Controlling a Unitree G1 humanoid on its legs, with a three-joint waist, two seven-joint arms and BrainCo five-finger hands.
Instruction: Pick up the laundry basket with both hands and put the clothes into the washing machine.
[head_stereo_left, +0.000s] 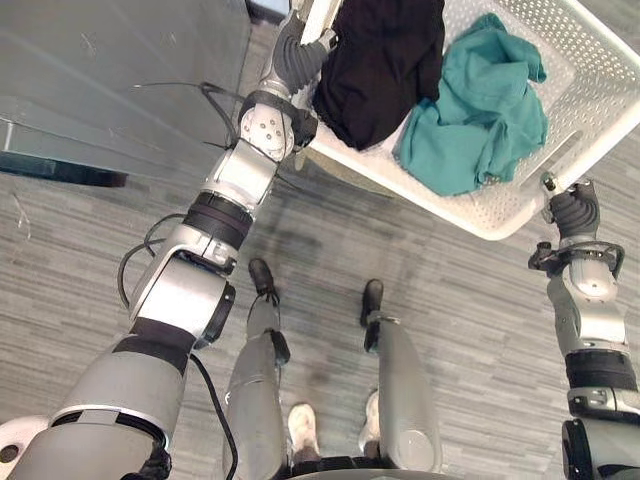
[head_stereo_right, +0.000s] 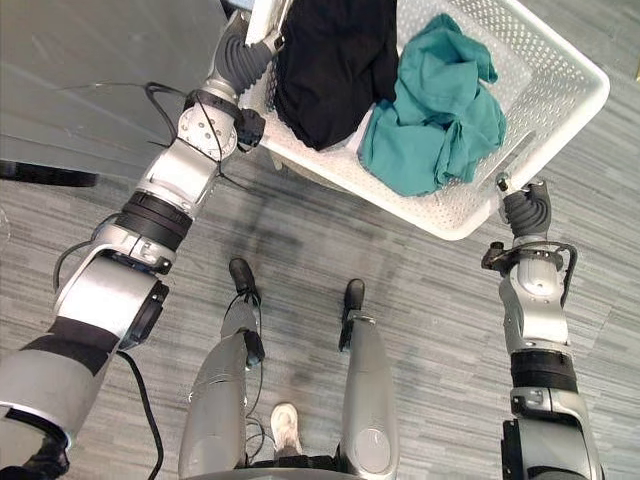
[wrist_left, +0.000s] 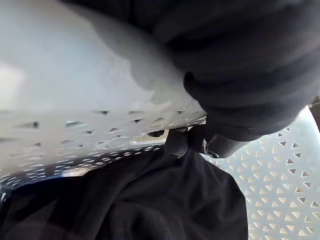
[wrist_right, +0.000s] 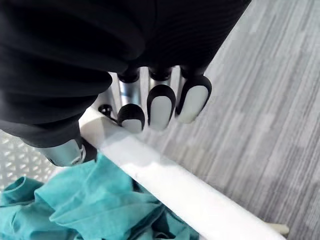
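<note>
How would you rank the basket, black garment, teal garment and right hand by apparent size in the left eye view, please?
1. basket
2. teal garment, narrowly
3. black garment: nearly alike, and cut off by the view's edge, so unsure
4. right hand

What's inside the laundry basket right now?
A black garment and a teal garment lie side by side in the laundry basket. Anything beneath them is covered from view.
</note>
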